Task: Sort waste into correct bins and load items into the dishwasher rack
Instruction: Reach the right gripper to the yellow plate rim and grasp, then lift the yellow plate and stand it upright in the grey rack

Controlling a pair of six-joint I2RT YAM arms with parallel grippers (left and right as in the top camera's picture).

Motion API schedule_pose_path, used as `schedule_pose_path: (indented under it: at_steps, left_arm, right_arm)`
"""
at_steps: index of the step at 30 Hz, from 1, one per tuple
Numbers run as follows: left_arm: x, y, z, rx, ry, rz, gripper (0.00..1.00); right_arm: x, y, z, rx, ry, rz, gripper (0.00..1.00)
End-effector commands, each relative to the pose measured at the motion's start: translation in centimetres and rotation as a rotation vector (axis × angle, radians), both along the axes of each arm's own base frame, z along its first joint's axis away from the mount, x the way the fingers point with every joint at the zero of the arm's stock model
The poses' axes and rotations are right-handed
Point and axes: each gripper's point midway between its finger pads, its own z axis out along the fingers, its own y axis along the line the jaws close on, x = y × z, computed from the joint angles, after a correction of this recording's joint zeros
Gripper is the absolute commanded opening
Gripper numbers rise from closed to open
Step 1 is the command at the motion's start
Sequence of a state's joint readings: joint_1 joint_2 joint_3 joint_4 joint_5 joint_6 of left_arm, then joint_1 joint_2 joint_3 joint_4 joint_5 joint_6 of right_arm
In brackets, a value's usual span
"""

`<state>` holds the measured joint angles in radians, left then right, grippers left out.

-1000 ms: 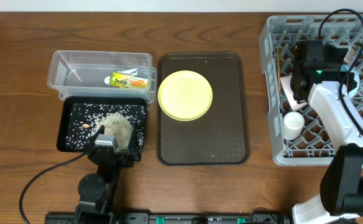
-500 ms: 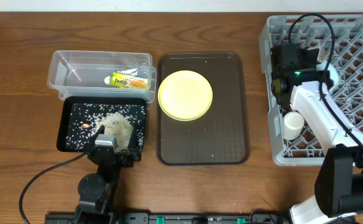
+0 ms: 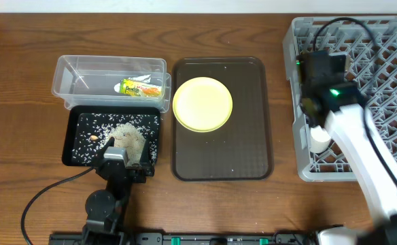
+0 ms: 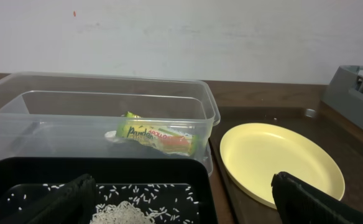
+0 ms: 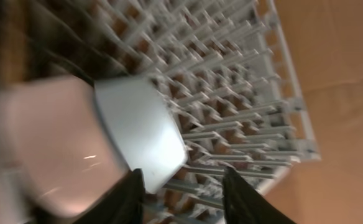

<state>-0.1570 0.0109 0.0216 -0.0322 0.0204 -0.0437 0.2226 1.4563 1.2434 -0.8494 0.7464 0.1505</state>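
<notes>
Overhead, the right gripper point(image 5: 181, 186), spread and empty, is sliding leftward across the dishwasher rack point(image 3: 389, 41), likely toward the yellow plate point(image 3: 202, 103).

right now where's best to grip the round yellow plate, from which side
Probably the upturned rim of the round yellow plate, right edge, coming low from the right: it lies flat on the brown serving tray, open on that side.

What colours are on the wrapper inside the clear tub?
Mostly green with an orange-red patch; the left wrist view shows the wrapper best.
</notes>
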Motion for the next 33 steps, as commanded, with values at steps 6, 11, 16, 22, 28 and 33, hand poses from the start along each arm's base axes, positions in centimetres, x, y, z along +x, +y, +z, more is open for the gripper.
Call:
schedule_pose_path:
  at_steps: [6,11,16,22,28,33]
  left_arm:
    - [-0.1,0.3,-1.6,0.025,0.045,0.012,0.92]
    - [-0.1,0.3,-1.6,0.026,0.045,0.012,0.92]
    - [-0.1,0.3,-1.6,0.026,0.045,0.012,0.92]
    - [-0.1,0.3,-1.6,0.026,0.045,0.012,0.92]
    - [-0.1,0.3,-1.6,0.025,0.045,0.012,0.92]
    - [-0.1,0.3,-1.6,0.025,0.045,0.012,0.93]
  right_arm:
    - [-3.5,15.0,2.3,0.608,-0.013,0.471,0.44]
    - [-5.2,22.5,-0.3,0.779,0.113,0.544,0.46]
    - [-3.1,24.6,-6.6,0.754,0.184,0.377,0.47]
    - [1.3,24.3,-14.2,0.808,0.185,0.16,0.33]
    - [3.1,25.5,-19.1,0.877,0.221,0.138,0.29]
    - [2.9,25.8,-21.2,0.876,0.252,0.123,0.09]
